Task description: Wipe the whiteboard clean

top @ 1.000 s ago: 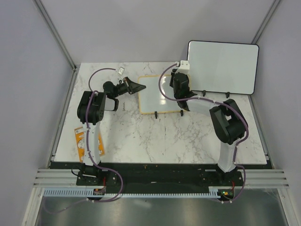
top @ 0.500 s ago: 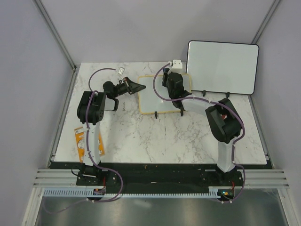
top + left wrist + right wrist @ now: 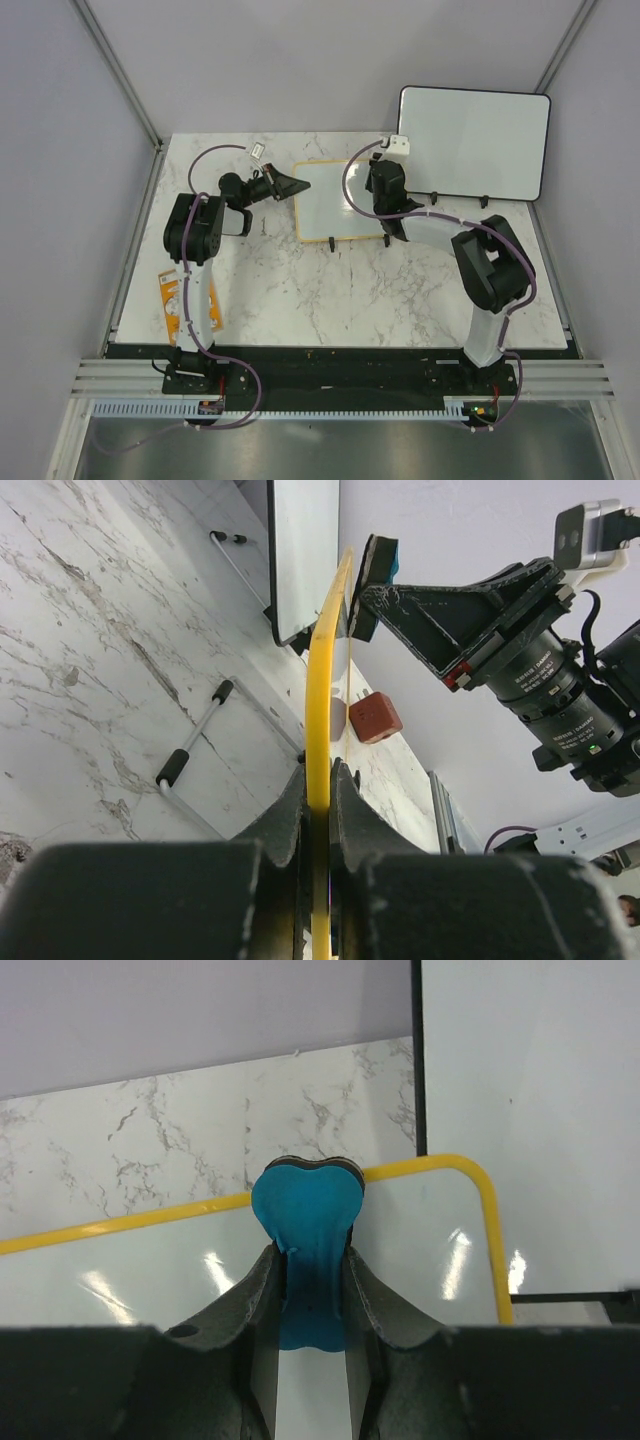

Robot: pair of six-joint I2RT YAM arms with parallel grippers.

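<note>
While the small rectangular whiteboard with the thin yellow frame [image 3: 335,205] sits mid-table on the white marble tabletop [image 3: 300,290], I note my left gripper [image 3: 318,780] pinching its left edge, fingers pressed tight on the frame. My right gripper [image 3: 308,1270] clamps a blue eraser pad [image 3: 305,1195], its tip against the far frame near the right corner. A larger black-framed whiteboard [image 3: 475,140] lies just beyond.

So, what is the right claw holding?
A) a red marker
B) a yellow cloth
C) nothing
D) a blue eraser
D: the right wrist view shows the right claw shut on a blue eraser, by a corner of the yellow-framed whiteboard.
</note>
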